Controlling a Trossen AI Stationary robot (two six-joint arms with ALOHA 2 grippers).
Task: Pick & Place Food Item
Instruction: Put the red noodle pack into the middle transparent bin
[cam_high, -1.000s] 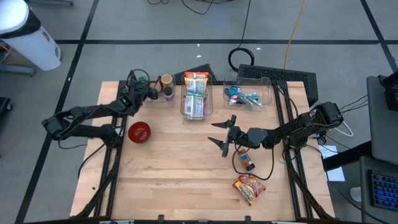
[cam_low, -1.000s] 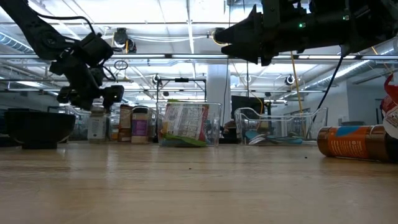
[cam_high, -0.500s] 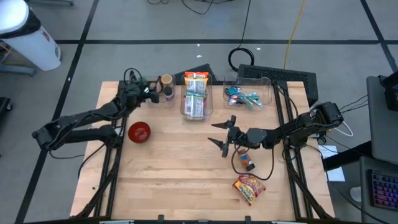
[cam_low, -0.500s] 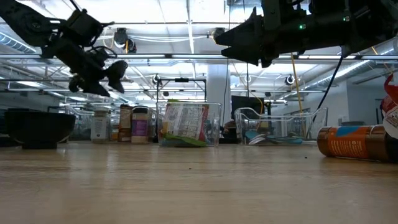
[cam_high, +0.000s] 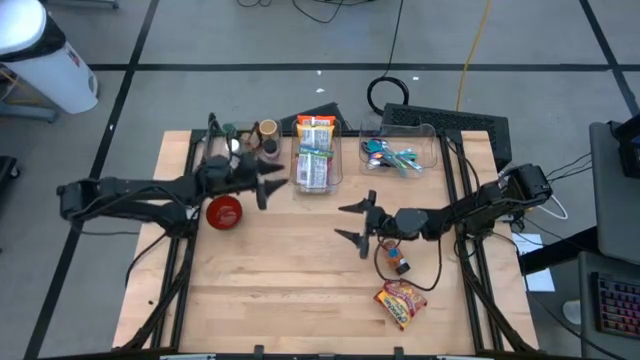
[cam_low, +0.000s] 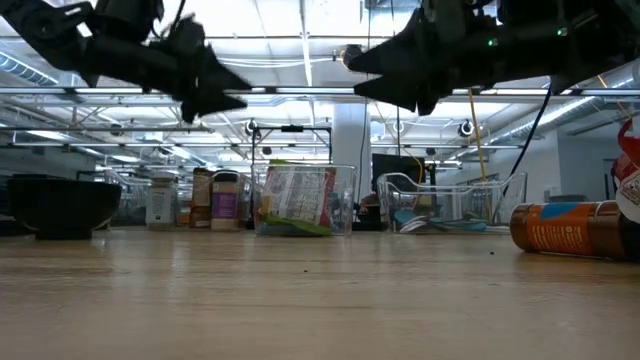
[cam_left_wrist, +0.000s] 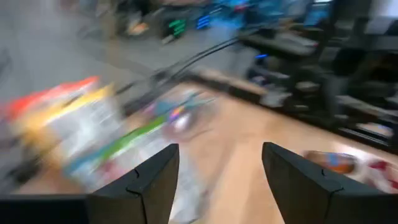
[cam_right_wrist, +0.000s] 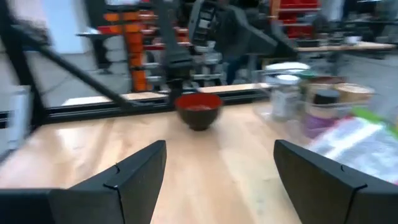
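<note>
My left gripper (cam_high: 272, 184) hangs open above the table, pointing level toward the right, just left of a clear bin (cam_high: 315, 158) that holds food packets (cam_left_wrist: 93, 137). Nothing is between its fingers. My right gripper (cam_high: 352, 222) hovers open over the table's middle and points left, with the red bowl (cam_right_wrist: 199, 111) ahead of it. An orange bottle (cam_high: 399, 263) lies on its side below the right arm. A red and yellow snack bag (cam_high: 400, 303) lies flat near the front right. In the low view both grippers (cam_low: 235, 95) (cam_low: 355, 75) are well above the table.
Jars (cam_high: 262, 138) stand at the far left, next to the food bin. A second clear bin (cam_high: 402, 153) with utensils sits at the far right. The red bowl (cam_high: 224, 212) stands under the left arm. Bare wood lies in the near half of the table.
My left gripper has swung away from the jars toward the table's right and near edge, and it has risen. It has tipped up from pointing down to pointing level and now faces the food bin. My right arm has kept still.
</note>
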